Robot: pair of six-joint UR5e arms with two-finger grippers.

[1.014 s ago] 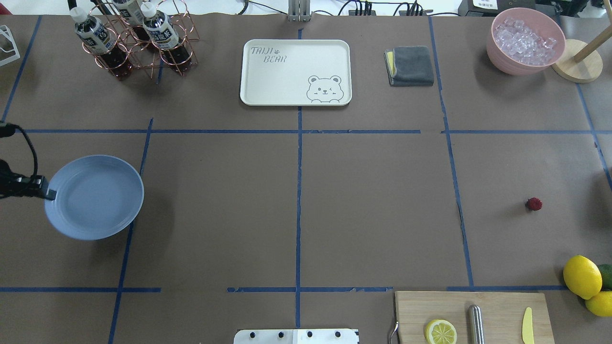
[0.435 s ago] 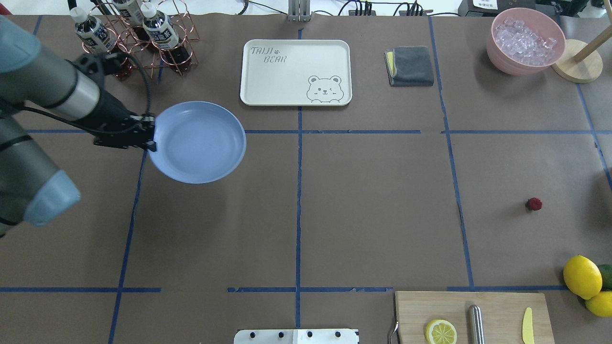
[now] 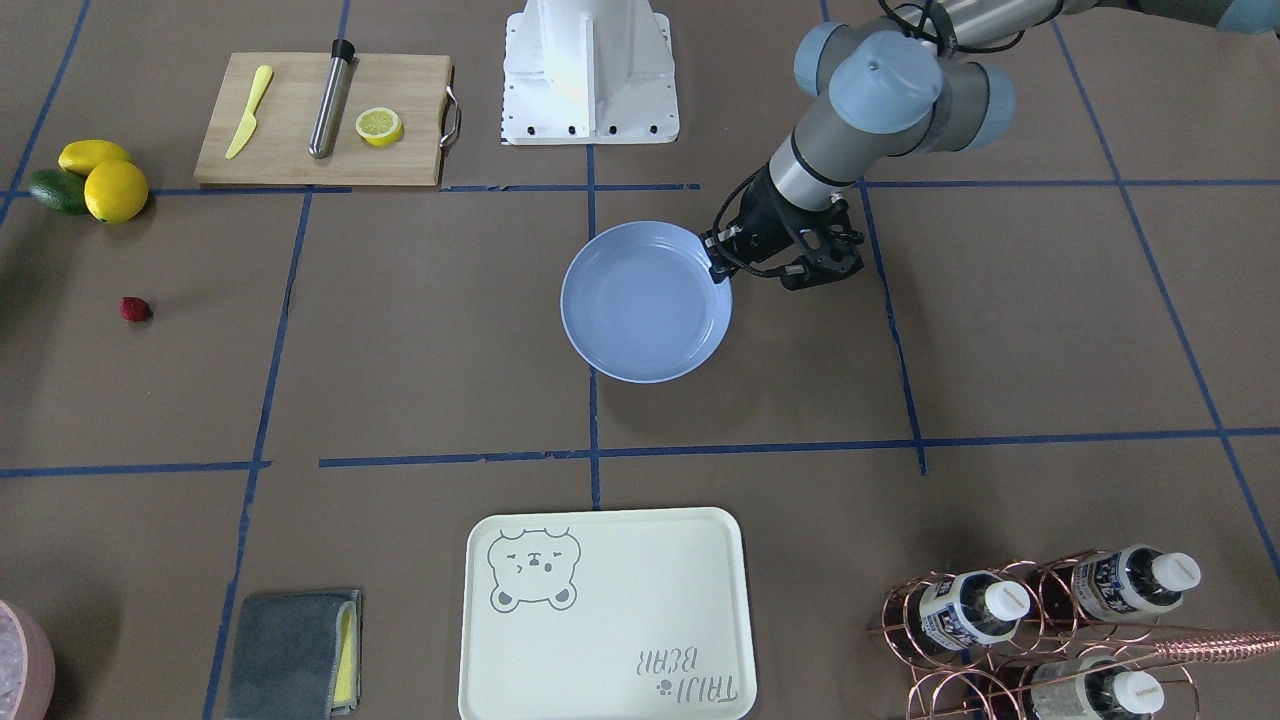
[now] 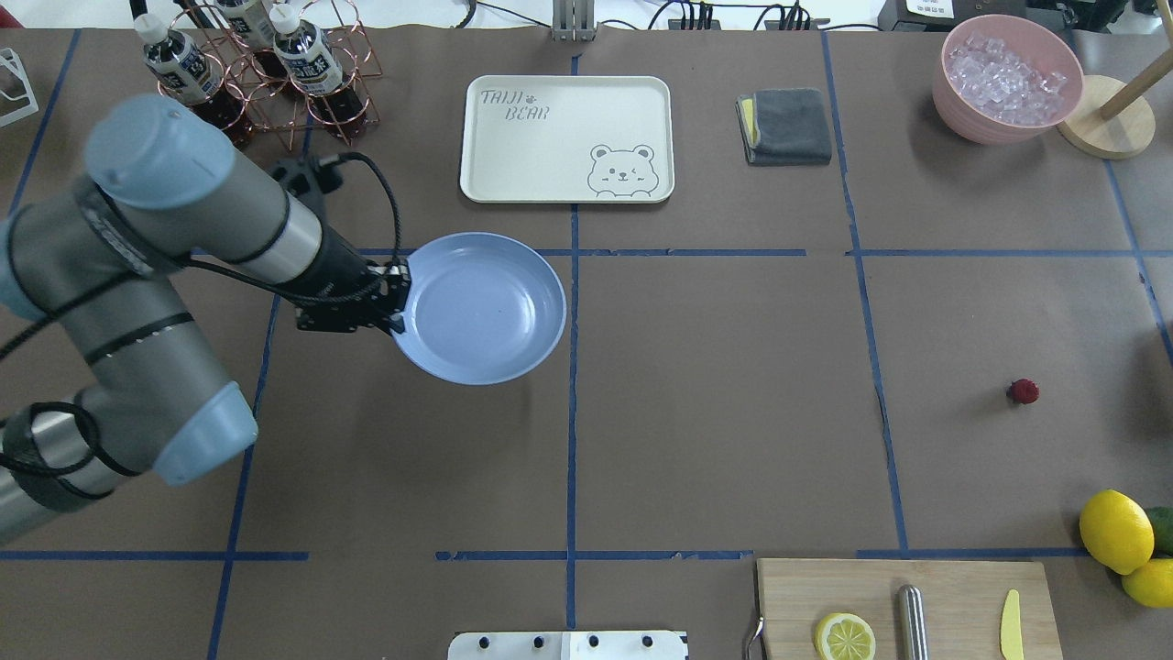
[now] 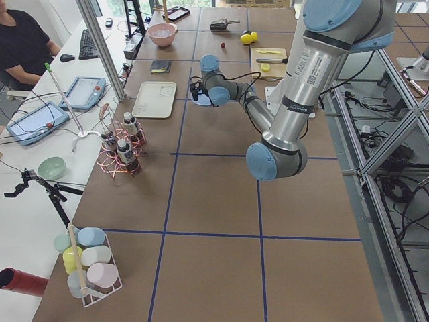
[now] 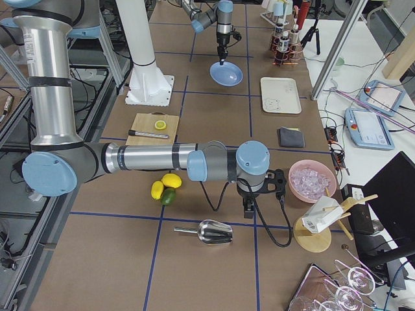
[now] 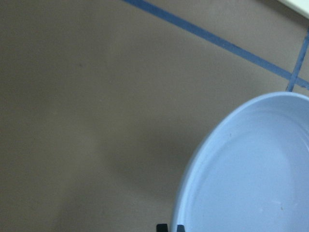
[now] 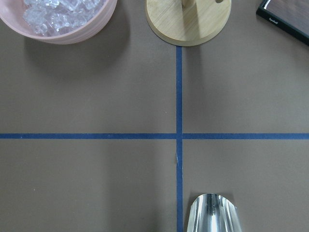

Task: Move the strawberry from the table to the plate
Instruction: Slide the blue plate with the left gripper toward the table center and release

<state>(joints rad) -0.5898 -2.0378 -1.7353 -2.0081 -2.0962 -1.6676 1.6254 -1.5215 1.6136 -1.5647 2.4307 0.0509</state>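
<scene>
Brown paper crossed with blue tape is covering the table (image 4: pixel 715 412), and near its middle the left gripper (image 4: pixel 396 299) is holding the plate (image 4: pixel 495 307) out by one edge, seemingly clear of the surface (a soft shadow is lying beneath it in the left wrist view). What I am worrying about from my remote seat is that pinch. A wide, glossy dish hanging from a thin lip is liable to sag, swing or slide out if the arm is moved sharply or set down at a tilt. I am also reckoning that the strawberry (image 4: pixel 1024 391) is small and round enough to roll away or be squashed under a careless close; it is sitting alone on the table, well apart from the plate, on the robot's right side near the lemons (image 4: pixel 1115 530). The left jaws are pressing together on the plate's rim, with no more gap than the rim itself. The right gripper (image 6: pixel 249 207) is hanging over the table's right end between a metal scoop (image 6: pixel 211 232) and a bowl of ice (image 6: pixel 312 181); whether its jaws are apart or together I cannot tell.
</scene>
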